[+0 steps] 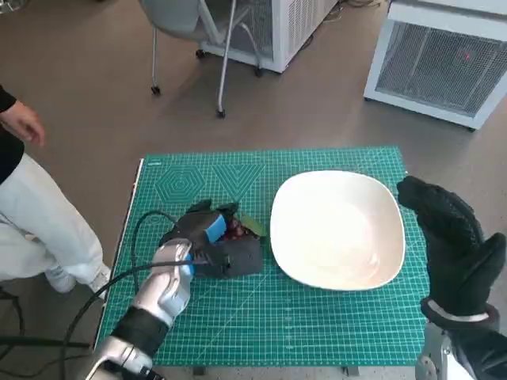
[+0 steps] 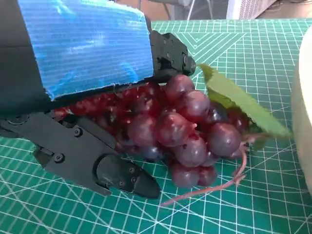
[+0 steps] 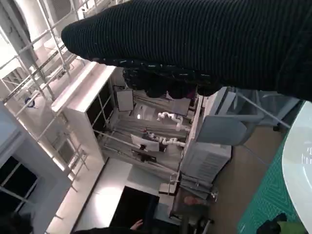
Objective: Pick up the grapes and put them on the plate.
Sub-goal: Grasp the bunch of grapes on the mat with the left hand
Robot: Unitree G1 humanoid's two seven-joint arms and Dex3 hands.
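A bunch of dark red grapes with a green leaf lies on the green cutting mat, just left of the white plate. My left hand covers the bunch from the left. Its black fingers close round the grapes from both sides, with the bunch still resting on the mat. My right hand hangs raised beside the plate's right edge and holds nothing. The plate's rim shows close to the grapes.
A person in white trousers stands at the left of the table, a hand showing. A chair and white units stand on the floor beyond. A black cable runs along my left forearm.
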